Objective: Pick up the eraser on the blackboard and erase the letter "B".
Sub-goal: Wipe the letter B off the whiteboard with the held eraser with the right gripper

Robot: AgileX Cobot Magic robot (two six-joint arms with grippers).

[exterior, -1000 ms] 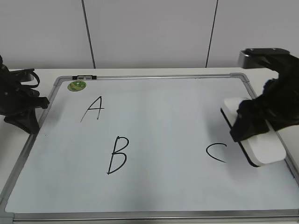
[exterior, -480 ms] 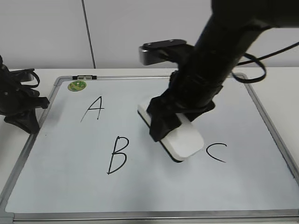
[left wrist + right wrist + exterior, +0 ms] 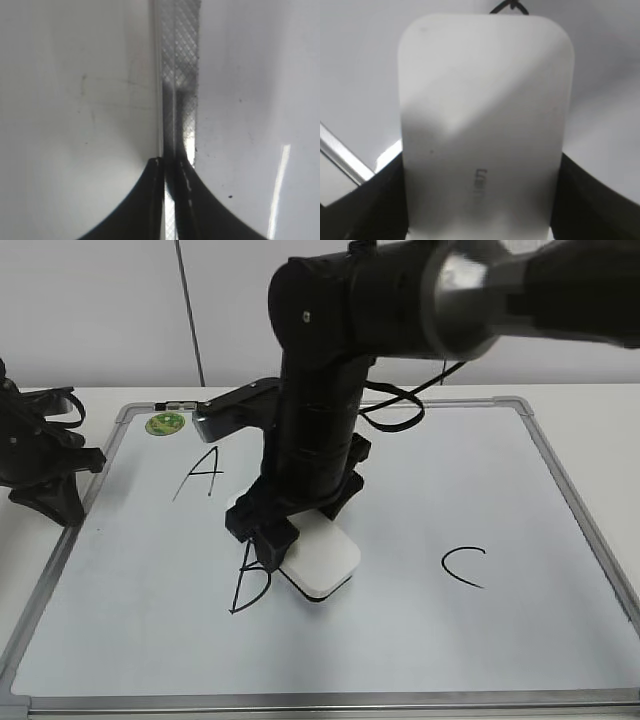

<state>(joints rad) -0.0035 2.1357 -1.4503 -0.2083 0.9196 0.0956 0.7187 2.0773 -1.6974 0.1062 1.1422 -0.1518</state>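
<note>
My right gripper (image 3: 272,530) is shut on the white eraser (image 3: 322,560) and holds it down on the whiteboard (image 3: 420,640), over the right side of the letter "B" (image 3: 243,590). Only the B's left stroke and lower loop show beside the eraser. In the right wrist view the eraser (image 3: 485,120) fills the frame between the two fingers (image 3: 480,200), and a bit of black stroke (image 3: 509,7) shows past its far end. My left gripper (image 3: 60,502) rests at the board's left edge. In the left wrist view its fingers (image 3: 171,167) are shut over the frame strip (image 3: 180,65).
The black "A" (image 3: 203,472) is at the upper left of the board and the black "C" (image 3: 462,567) at the right. A round green sticker (image 3: 164,423) sits at the top left corner. The right arm (image 3: 330,370) reaches across the middle of the board.
My right arm has carried the eraser leftward across the board, from beside the "C" to the "B", and part of the "B" is now covered. The left arm has not moved.
</note>
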